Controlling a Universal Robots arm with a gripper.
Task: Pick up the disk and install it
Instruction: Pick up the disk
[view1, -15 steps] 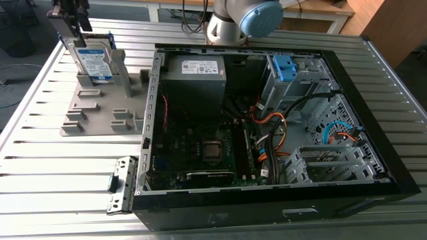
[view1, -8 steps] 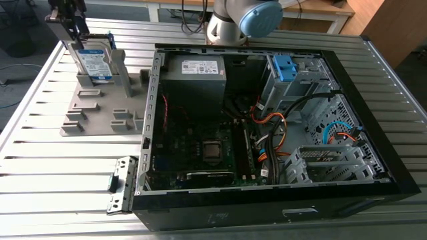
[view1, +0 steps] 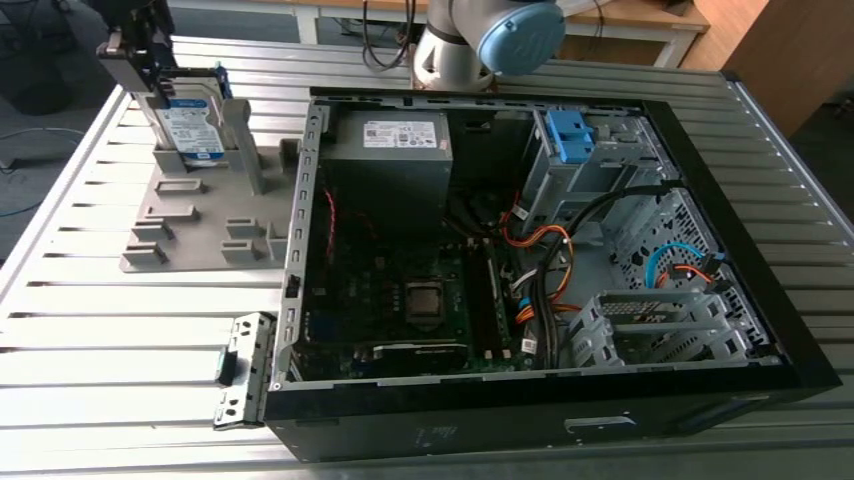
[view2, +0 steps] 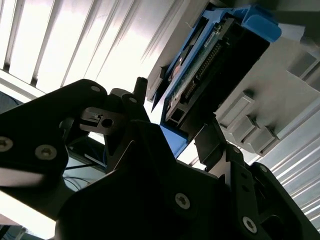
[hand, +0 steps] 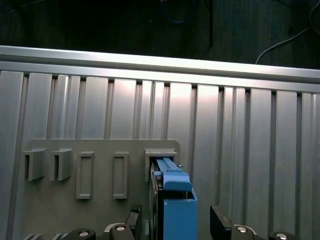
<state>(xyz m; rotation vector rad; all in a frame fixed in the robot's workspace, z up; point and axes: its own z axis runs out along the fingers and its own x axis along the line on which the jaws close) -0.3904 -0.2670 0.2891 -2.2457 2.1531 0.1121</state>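
At the exterior view's far left, the gripper (view1: 140, 50) hangs over the back corner of the ribbed aluminium table (view1: 107, 330). Just beneath it, the disk (view1: 187, 125) stands upright on its edge in a slot of a grey slotted fixture (view1: 200, 235). Its white-and-blue label faces the camera, and its blue carrier frame shows along the top and side.

In the first wrist view the black fingers (hand: 220, 220) stand wide, one on each side of the disk's blue frame. A gap shows at each side, so they straddle the drive without gripping it. In the second wrist view the drive's connector edge sits between those fingers.

To the right of the fixture lies an open computer case (view1: 534, 400), its side panel off. Inside, from the exterior view's left, come:

- the grey power supply (view1: 387, 150) at the back, with the motherboard (view1: 400, 300) in front of it
- a small blue bracket (view1: 567, 135) at the back
- orange cables (view1: 547, 240) near the middle
- a perforated metal drive cage (view1: 667, 325) at the exterior view's right

The base of the arm (view1: 481, 40) rises behind the case.
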